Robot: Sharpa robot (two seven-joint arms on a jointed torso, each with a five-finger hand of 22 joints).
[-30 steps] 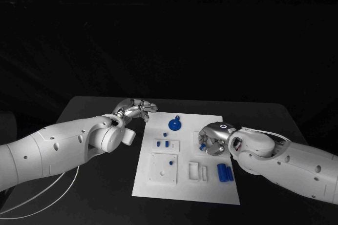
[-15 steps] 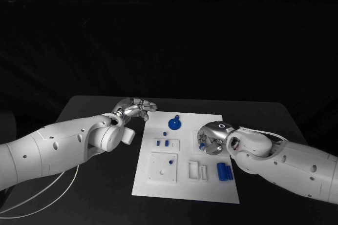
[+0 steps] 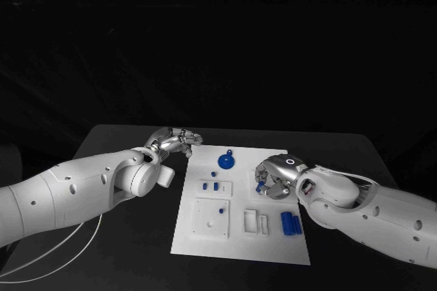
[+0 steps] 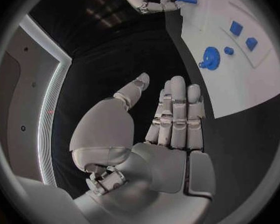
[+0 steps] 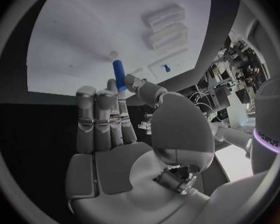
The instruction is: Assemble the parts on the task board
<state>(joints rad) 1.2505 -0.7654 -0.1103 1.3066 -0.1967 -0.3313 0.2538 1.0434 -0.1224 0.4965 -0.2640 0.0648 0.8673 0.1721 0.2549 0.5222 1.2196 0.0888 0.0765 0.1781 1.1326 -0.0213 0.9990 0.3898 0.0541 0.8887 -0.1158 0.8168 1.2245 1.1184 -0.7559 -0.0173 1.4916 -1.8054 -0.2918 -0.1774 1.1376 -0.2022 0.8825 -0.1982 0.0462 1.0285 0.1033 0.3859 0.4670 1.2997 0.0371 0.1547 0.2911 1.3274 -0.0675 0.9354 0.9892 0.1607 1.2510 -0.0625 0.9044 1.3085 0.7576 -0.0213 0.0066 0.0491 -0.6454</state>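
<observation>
Black table [image 3: 119, 146] fills the scene under a dark background, with the white task board [image 3: 241, 240] lying flat in its middle. On the board's far part lies a blue gear-like part [image 3: 225, 159], with a small blue peg [image 3: 211, 173] just near of it and two small blue blocks [image 3: 212, 186] in a raised white frame nearer still. Toward the board's near right, a blue cylindrical part [image 3: 290, 223] lies beside two white slotted holders [image 3: 256, 220]. The right hand [image 3: 274, 177] hovers over the right side of the board, between the gear-like part and the cylindrical part, and pinches a short blue rod [image 5: 119, 74] between its thumb and fingertips; in the right wrist view the rod stands up from the fingertips, over the white board surface. The left hand [image 3: 175, 141] sits off the board's far left corner, above bare table, with its fingers straight and side by side, the thumb apart from them, and nothing in its grasp.
</observation>
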